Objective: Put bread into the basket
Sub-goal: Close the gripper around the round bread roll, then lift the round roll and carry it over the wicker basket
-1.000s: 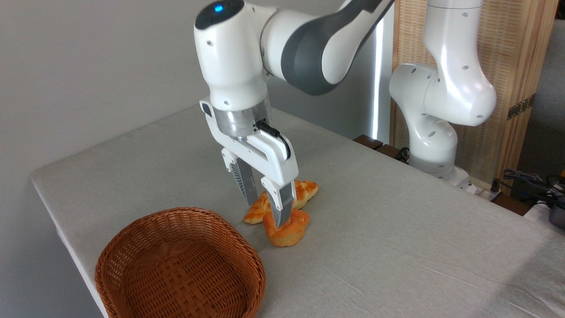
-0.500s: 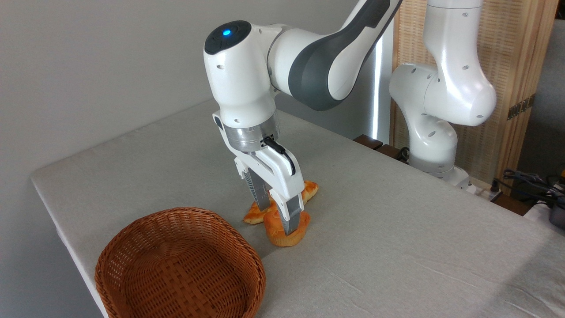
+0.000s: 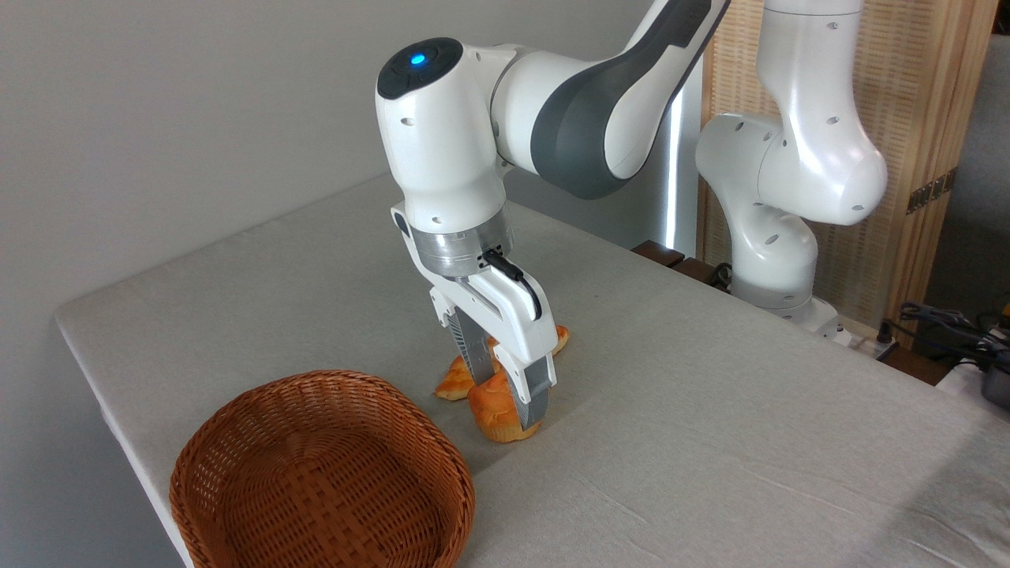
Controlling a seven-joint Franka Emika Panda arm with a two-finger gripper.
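At the left, near the front edge, a reddish-brown woven wicker basket (image 3: 322,476) sat on the table (image 3: 710,410). It was shallow and round-cornered, its weave ribbed along the rim and checkered across the bottom. The table was covered with a pale grey cloth, matte and faintly creased toward the right.

Just right of the basket, apart from its rim, the small round orange-golden bun (image 3: 495,408) rested on the cloth. Its top was glossy and its sides paler. The white arm's two-finger pincer (image 3: 505,394) reached down over it, tilted, with one ribbed grey finger (image 3: 472,356) behind the bun and the other finger (image 3: 534,398) at its near right side. The fingers were wide open around the bun and did not clamp it, and the bun's underside looked to touch the table.

Directly behind, a longer flat braided golden loaf (image 3: 456,383) lay on the cloth, mostly hidden by the pincer, with its ends showing on either side.

Above, the arm's smooth white plastic shell (image 3: 442,150) carried a dark cap with a small blue light (image 3: 416,59). At the far right stood a slatted pale wooden screen (image 3: 923,118). No writing could be read anywhere.
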